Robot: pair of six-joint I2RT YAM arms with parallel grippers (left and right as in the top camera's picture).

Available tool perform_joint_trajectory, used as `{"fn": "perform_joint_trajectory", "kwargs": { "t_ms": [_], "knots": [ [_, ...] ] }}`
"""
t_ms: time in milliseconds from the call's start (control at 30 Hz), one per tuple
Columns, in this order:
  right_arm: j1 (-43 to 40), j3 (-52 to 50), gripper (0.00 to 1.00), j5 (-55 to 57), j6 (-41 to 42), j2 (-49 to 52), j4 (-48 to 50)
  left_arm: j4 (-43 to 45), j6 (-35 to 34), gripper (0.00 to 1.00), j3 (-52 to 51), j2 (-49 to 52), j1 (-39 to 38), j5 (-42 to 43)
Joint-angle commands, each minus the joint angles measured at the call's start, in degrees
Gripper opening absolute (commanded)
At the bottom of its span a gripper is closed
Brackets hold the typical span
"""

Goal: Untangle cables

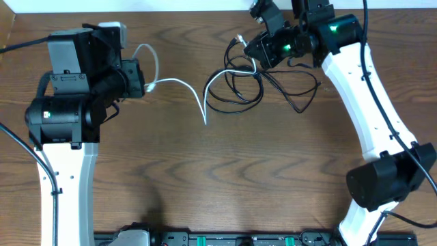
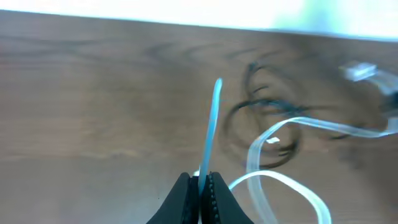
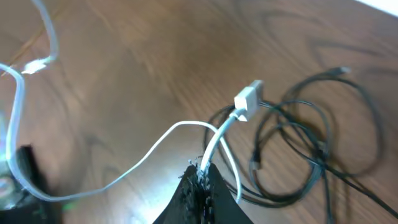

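Left fingers [image 2: 177, 202], right fingers [image 3: 186, 199] grip one white cable [image 2: 210, 130].

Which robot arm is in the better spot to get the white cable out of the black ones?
Probably the right one. The right gripper is shut on the white cable near its plug, well above the black cables. The left gripper pinches it far from the tangle.

Robot lab bench: wood-grain desk [image 1: 225, 171], 2 white arms mounted near corners, equipment rail [image 1: 225, 239] along near edge.
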Motion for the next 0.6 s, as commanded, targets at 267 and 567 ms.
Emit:
{"fn": "perform_joint_trajectory", "kwargs": {
  "t_ms": [267,567],
  "knots": [
    [4.3,-0.3,0.01,-18.6,-1.4,0.9,1.6,1.8,-21.5,0.07,-1.4,9.0,-2.4,25.4],
    [5.9,-0.3,0.01,-23.8,2.0,1.9,2.8,7.3,-36.3,0.07,-1.4,19.6,-2.4,37.5]
  ]
}}
